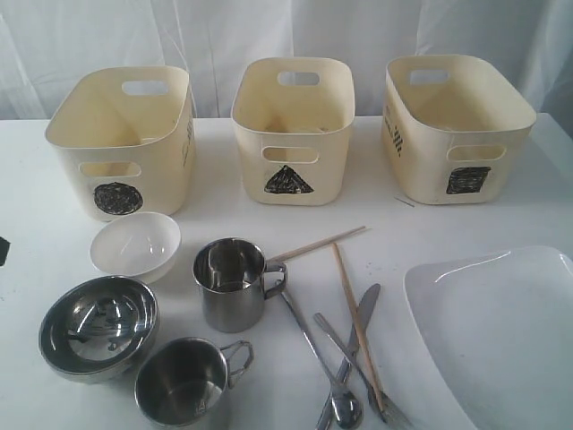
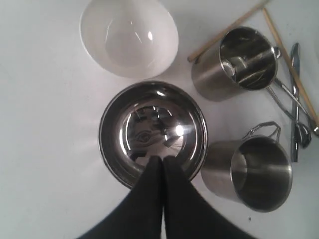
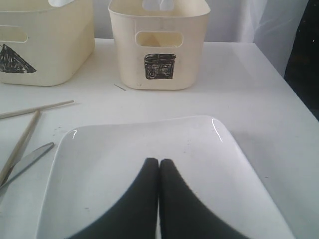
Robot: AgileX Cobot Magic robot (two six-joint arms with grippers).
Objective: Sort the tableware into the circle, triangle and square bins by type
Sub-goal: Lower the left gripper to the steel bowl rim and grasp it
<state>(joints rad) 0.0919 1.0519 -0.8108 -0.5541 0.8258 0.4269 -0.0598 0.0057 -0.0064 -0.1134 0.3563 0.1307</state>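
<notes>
Hovering closed — left gripper [image 2: 162, 160] over steel bowl [image 2: 130, 130]

Bright, even, diffuse light washes the white surface [image 1: 215, 219] almost featureless. The shadow beside the triangle tub [image 1: 294, 134] is faint and soft. A sharp glare spot sits inside the steel bowl [image 2: 152, 129], and thin highlights streak the white plate [image 3: 149, 142] at its rim. The exterior view is soft and slightly hazy.
</notes>
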